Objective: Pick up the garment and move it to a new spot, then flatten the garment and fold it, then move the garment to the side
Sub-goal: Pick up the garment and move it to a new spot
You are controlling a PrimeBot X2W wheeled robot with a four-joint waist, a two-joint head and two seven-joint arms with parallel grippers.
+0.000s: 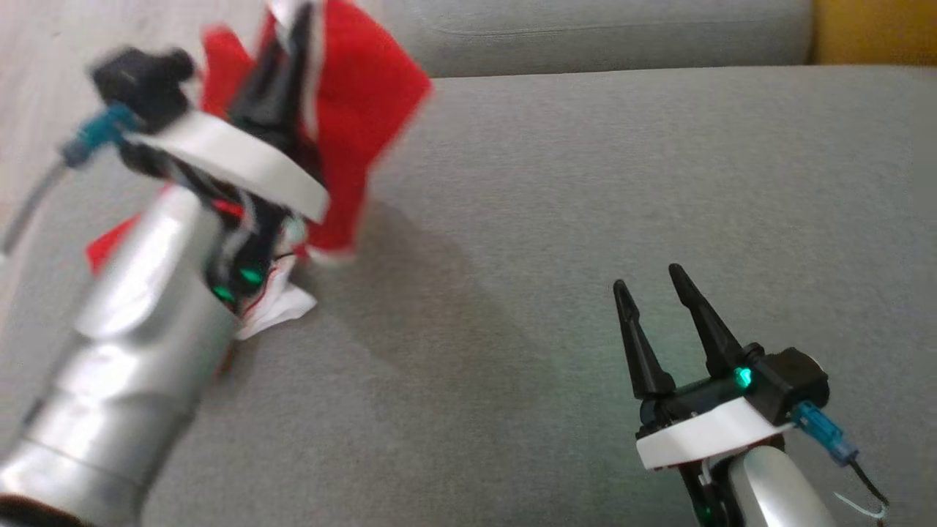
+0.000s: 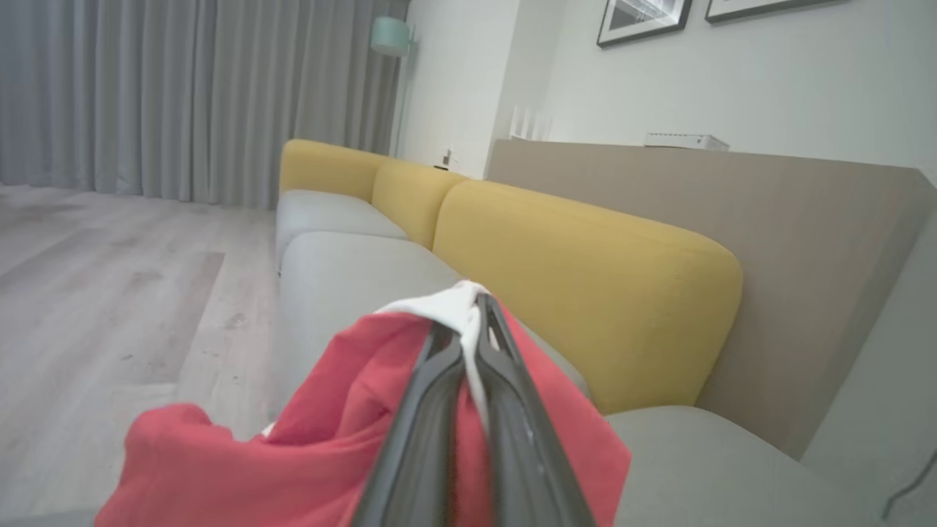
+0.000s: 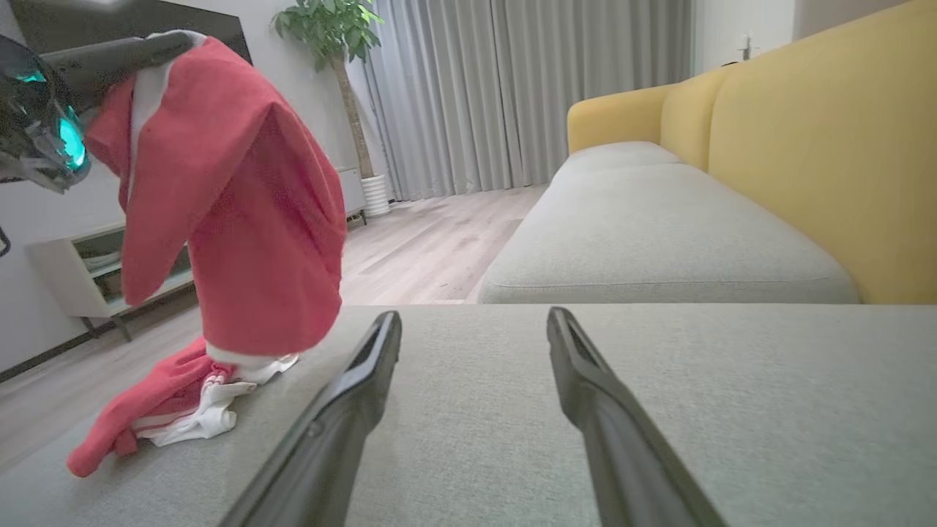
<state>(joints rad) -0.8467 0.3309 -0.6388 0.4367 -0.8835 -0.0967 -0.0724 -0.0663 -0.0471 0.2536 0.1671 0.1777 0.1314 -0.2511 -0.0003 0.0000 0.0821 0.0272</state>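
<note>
The left gripper (image 2: 468,315) is being held clamped on the garment (image 3: 234,219), which is being hung above the sofa (image 3: 659,227), its lower end clear of the seat. The right gripper (image 3: 474,316) is being held wide, empty.

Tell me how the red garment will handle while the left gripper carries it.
Probably floppy: the garment hangs in loose folds from the left gripper, its lower end clear of the sofa seat. Likely light, since a pinch at one edge holds it up. It may swing and drag rather than keep shape.
</note>
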